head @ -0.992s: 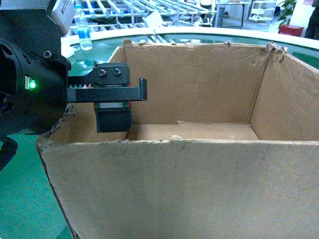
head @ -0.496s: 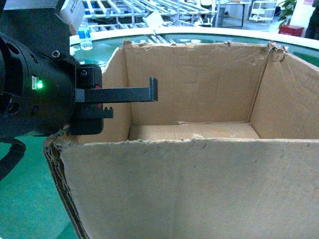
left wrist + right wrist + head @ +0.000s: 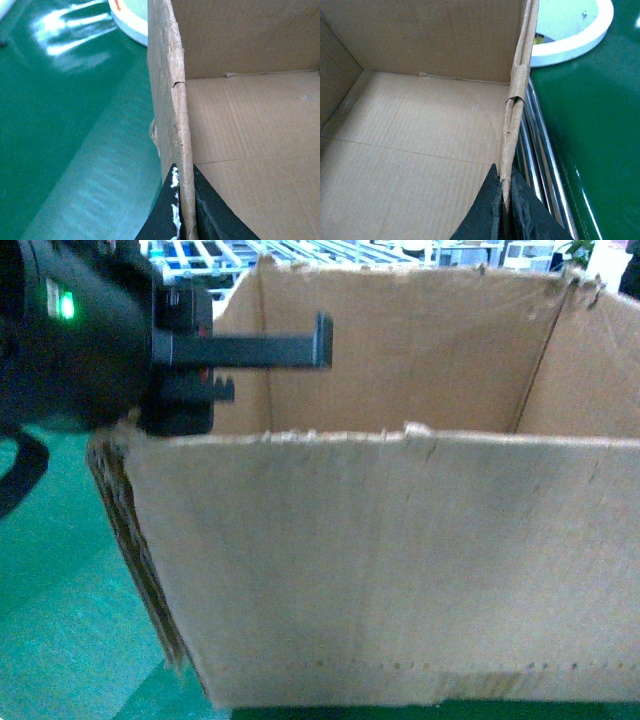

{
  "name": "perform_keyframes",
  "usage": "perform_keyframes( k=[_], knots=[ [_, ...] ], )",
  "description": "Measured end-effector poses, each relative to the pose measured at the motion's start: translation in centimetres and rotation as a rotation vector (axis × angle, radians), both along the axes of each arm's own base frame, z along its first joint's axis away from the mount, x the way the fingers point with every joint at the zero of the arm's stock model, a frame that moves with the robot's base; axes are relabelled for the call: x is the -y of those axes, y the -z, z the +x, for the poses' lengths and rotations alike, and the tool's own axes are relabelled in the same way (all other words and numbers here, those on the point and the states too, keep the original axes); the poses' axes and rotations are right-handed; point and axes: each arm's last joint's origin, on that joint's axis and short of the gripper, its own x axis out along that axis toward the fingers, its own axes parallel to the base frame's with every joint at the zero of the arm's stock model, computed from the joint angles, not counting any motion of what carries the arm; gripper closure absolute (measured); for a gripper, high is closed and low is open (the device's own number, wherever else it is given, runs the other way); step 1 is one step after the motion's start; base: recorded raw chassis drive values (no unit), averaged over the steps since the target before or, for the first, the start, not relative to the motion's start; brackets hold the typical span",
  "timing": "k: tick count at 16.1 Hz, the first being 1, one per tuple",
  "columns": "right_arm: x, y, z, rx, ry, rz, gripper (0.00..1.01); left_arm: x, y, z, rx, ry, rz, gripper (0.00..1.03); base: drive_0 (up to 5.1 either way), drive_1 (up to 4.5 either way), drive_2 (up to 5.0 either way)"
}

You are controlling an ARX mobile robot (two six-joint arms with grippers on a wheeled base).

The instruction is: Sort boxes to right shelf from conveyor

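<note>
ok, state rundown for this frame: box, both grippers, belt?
box: open-topped, empty inside, top edges ragged, gripped by both side walls
left gripper: shut on box, pinching its left wall, one finger inside, one outside
right gripper: shut on box, pinching its right wall the same way
conveyor: green belt bare beside the box; running or stopped cannot be told
</note>
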Motion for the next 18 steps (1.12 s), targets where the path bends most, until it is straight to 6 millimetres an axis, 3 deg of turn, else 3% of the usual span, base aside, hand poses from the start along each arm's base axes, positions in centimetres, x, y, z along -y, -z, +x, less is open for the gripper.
perform_keyframes(
  k=[3, 7, 14, 18],
  knots=[
    [0.2, -3.7, -0.2, 0.109, -0.014, 0.004, 0.99, -0.2, -3.2, -0.1, 0.114, 0.015, -0.004, 1.01, 0.0, 0.0, 0.0],
    [0.1, -6.9, -0.8, 0.359, -0.014, -0.092, 0.99, -0.4, -5.9, -0.7, 0.243, 0.007, 0.0, 1.01, 0.0, 0.0, 0.0],
    [0.1, -6.6, -0.8, 0.347, -0.019, -0.11, 0.99, -0.4, -5.8, -0.7, 0.231, 0.012, 0.01, 1.01, 0.0, 0.0, 0.0],
    [0.1, -6.6, -0.8, 0.347, -0.018, -0.11, 0.99, -0.4, -5.8, -0.7, 0.231, 0.013, 0.013, 1.01, 0.2, -4.13, 4.5]
  ],
)
